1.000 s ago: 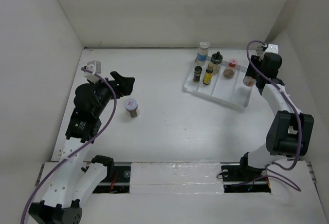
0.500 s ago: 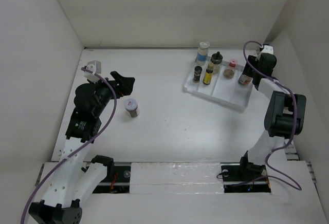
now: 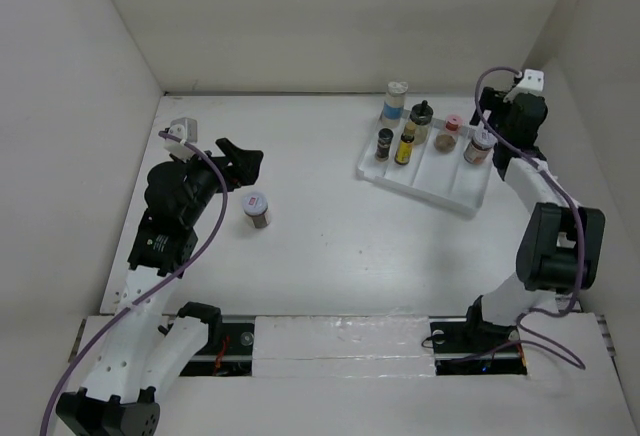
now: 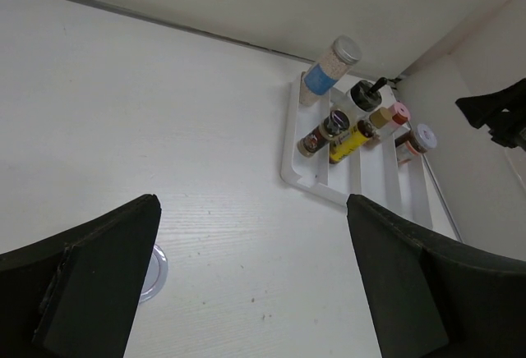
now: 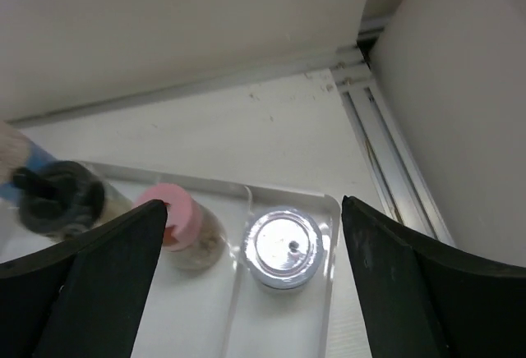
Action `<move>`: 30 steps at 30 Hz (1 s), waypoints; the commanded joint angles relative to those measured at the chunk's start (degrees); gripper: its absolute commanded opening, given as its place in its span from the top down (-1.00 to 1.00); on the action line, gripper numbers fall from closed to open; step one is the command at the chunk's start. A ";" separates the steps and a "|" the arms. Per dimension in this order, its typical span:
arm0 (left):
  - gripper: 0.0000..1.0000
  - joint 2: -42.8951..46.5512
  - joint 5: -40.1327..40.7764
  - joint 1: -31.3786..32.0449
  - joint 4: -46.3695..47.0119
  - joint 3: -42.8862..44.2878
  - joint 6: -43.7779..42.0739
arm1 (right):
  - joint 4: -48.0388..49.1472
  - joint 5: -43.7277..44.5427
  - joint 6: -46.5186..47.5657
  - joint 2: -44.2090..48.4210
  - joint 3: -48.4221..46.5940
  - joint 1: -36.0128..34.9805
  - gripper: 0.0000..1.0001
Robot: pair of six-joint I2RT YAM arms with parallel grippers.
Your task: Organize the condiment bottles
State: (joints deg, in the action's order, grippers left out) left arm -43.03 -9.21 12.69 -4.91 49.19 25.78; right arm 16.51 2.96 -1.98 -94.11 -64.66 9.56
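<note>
A white counter (image 3: pixel 330 246) with a faint wood grain sits boxed in by plain off-white panels: a back wall (image 3: pixel 330 16), a left wall (image 3: pixel 60 156) and a right wall (image 3: pixel 600 76). A dark seam (image 3: pixel 300 92) runs where the back wall meets the counter. The light is soft and even.

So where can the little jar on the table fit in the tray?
The white tray is bare along its near side. The table between the lone jar and the tray is open too. The tray's far side is crowded: the yellow bottle, pink-lid jar and silver-lid jar stand close together.
</note>
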 commanded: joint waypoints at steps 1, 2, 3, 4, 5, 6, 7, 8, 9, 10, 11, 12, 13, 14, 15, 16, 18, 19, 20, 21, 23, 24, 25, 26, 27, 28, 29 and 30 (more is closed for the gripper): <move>-0.87 1.27 -0.37 0.14 3.15 -0.32 -0.29 | 3.09 -4.16 -0.39 9.27 0.76 -2.61 -0.83; -0.87 1.97 0.50 0.14 3.15 0.29 -0.29 | 3.09 -6.45 -0.92 10.77 2.33 -5.66 -0.56; -0.87 2.50 1.21 0.14 3.15 0.29 -0.29 | 3.09 -9.44 -0.92 12.70 2.96 -7.70 -0.38; -0.87 3.03 2.00 0.14 2.54 0.29 -0.29 | 3.87 -12.51 -0.92 12.72 3.49 -10.15 -0.01; -0.83 3.73 4.01 0.14 2.53 0.29 0.23 | 3.88 -17.76 -0.92 12.72 3.49 -16.18 0.40; -0.81 5.39 5.07 0.14 2.53 0.29 0.24 | 3.88 -19.38 -0.92 12.72 3.49 -19.72 0.79; -0.81 6.28 6.13 0.14 2.53 -0.40 0.24 | 3.27 -19.92 -0.92 11.85 3.49 -23.32 0.87; -0.81 7.16 8.40 0.14 2.53 -0.41 0.93 | 3.26 -19.92 -0.31 11.32 3.49 -26.93 0.89; -0.78 8.38 9.55 0.14 2.53 -0.41 0.94 | 3.26 -19.92 -0.31 10.70 3.49 -33.84 0.86; -0.78 9.01 10.61 0.14 1.40 -0.41 1.46 | 3.26 -19.32 -0.31 9.13 3.49 -37.21 0.75; -0.76 9.53 11.75 0.14 1.39 -0.41 1.47 | 3.26 -19.31 1.17 7.90 2.88 -40.21 0.54; -0.76 10.06 14.11 0.14 0.70 -0.41 1.99 | 3.26 -21.48 1.19 6.49 2.88 -45.37 0.25; -0.76 10.68 15.00 0.14 0.69 -1.02 2.52 | 3.26 -22.46 1.71 4.91 1.22 -47.68 -0.34; -0.76 11.46 15.80 0.14 0.17 -1.02 2.52 | 3.26 -23.78 3.02 0.98 0.34 -49.79 -0.58; -0.76 11.47 17.11 0.14 0.16 -1.02 2.52 | 2.65 -25.27 3.03 -1.32 -0.72 -51.64 -0.75; -0.76 11.47 17.12 0.14 0.16 -1.02 2.52 | 1.69 -25.29 3.73 -3.61 -3.34 -54.79 -0.95; -0.76 12.00 17.12 0.14 -0.37 -1.02 2.52 | 1.15 -26.86 4.61 -9.76 -5.99 -57.19 -1.00; -0.76 12.00 17.12 0.14 -0.37 -1.02 2.52 | 1.15 -26.17 5.14 -11.61 -7.13 -58.85 -1.00; -0.76 12.00 17.12 0.14 -0.37 -1.02 2.52 | 1.15 -26.16 5.14 -13.45 -10.10 -59.56 -1.00; -0.76 12.00 16.34 0.14 0.24 -1.02 2.52 | 0.54 -26.16 5.14 -16.95 -11.78 -59.57 -1.00; -0.76 12.00 14.93 0.14 0.25 -1.02 2.52 | 0.54 -25.37 5.14 -19.87 -15.64 -60.36 -1.00; -0.76 11.22 14.40 0.14 0.25 -1.02 2.52 | 0.54 -25.37 5.14 -22.67 -17.15 -60.89 -1.00; -0.76 11.21 13.88 0.14 0.25 -1.02 2.52 | 0.02 -26.07 5.14 -23.92 -18.55 -60.89 -1.00; -0.76 11.21 13.35 0.14 0.86 -1.02 2.52 | 0.01 -26.08 5.14 -25.15 -19.87 -60.89 -1.00; -0.76 11.21 13.34 0.14 0.86 -1.02 2.00 | 0.01 -26.08 5.14 -27.08 -22.41 -60.89 -1.00; -0.76 11.21 13.34 0.14 0.86 -1.02 1.99 | -0.69 -26.08 5.75 -28.05 -23.65 -61.41 -1.00; -0.76 10.69 12.73 0.14 0.86 -1.02 1.99 | -0.69 -25.55 5.76 -28.93 -24.71 -61.42 -1.00; -0.76 10.68 12.21 0.14 0.86 -1.02 1.99 | -0.69 -25.55 5.76 -29.99 -26.90 -61.42 -1.00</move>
State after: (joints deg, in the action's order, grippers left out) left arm -31.94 4.86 12.69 -6.07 48.31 27.97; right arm 14.31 -22.02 2.72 -123.42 -85.93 -51.44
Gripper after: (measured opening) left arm 0.879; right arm 0.999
